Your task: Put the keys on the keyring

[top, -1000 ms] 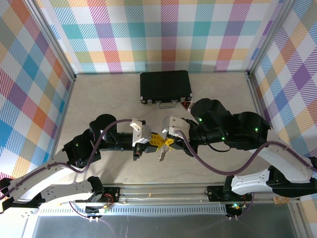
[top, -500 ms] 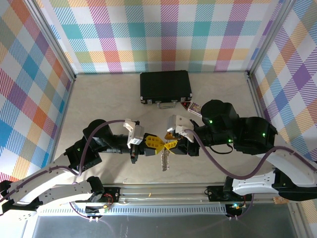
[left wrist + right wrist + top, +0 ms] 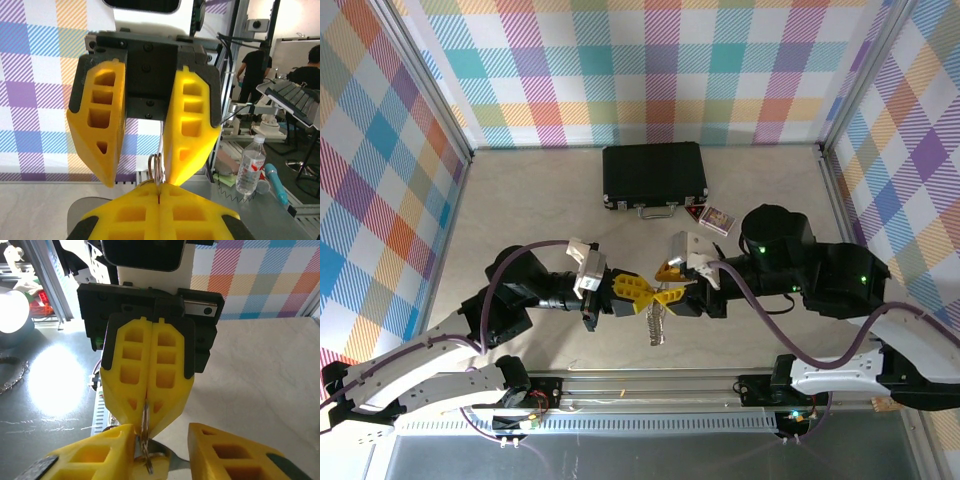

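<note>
A: Top view first. We log both arms meeting nose to nose over the near middle of the table (image 3: 520, 200). The left gripper (image 3: 640, 294) and right gripper (image 3: 672, 297) are tip to tip.

B: Agreed. State of the left?

A: Its fingers are pressed together, with no gap along the seam. From the left wrist camera we see the keyring (image 3: 156, 167) standing up out of that seam as thin wire loops. We put the left down as clamped on the ring.

B: And the right?

A: Its jaws are apart. In that same wrist view its two yellow fingers (image 3: 97, 125) face us on either side of the ring, with background showing between them. From the right wrist camera the ring sits close beside one of those fingers. We cannot tell whether it touches.

B: Keys?

A: The keys (image 3: 656, 326) show from above as a small silvery bunch hanging just below where the fingertips meet. We cannot tell whether they reach the table.

B: Surroundings?

A: The black case (image 3: 654, 172) lies closed at the far side, centred and well apart from the grippers. A small patterned box (image 3: 716, 218) sits just off its right corner. Purple cables (image 3: 760, 325) loop along both arms.
</note>
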### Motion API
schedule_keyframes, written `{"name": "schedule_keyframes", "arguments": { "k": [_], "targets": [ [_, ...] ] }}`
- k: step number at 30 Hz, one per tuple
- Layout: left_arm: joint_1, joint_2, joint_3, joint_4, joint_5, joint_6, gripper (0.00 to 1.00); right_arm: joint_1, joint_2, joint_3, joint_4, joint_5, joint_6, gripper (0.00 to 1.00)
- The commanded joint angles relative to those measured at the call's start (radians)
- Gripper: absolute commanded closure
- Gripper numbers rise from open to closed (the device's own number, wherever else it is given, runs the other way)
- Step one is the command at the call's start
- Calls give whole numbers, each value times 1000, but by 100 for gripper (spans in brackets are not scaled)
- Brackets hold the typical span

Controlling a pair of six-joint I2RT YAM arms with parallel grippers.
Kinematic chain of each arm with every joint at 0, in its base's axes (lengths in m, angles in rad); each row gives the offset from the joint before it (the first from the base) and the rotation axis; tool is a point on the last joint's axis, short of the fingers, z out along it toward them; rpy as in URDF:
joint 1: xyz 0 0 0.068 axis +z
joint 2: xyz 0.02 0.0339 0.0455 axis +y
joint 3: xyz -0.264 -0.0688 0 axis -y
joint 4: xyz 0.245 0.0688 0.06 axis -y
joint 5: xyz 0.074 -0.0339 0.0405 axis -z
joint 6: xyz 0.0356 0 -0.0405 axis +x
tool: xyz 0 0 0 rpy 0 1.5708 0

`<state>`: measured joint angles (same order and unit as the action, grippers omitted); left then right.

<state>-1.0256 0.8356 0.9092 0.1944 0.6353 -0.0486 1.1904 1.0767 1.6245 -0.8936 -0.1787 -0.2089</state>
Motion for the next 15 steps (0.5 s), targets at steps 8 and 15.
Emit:
{"name": "schedule_keyframes", "arguments": {
  "k": [8,15],
  "targets": [
    [-7,-6,7,143,22,-42,100,3,-30,-50,69,-30,25,72],
    [-7,-4,7,166,31,-54,100,3,-36,-52,64,-30,26,72]
  ]
}}
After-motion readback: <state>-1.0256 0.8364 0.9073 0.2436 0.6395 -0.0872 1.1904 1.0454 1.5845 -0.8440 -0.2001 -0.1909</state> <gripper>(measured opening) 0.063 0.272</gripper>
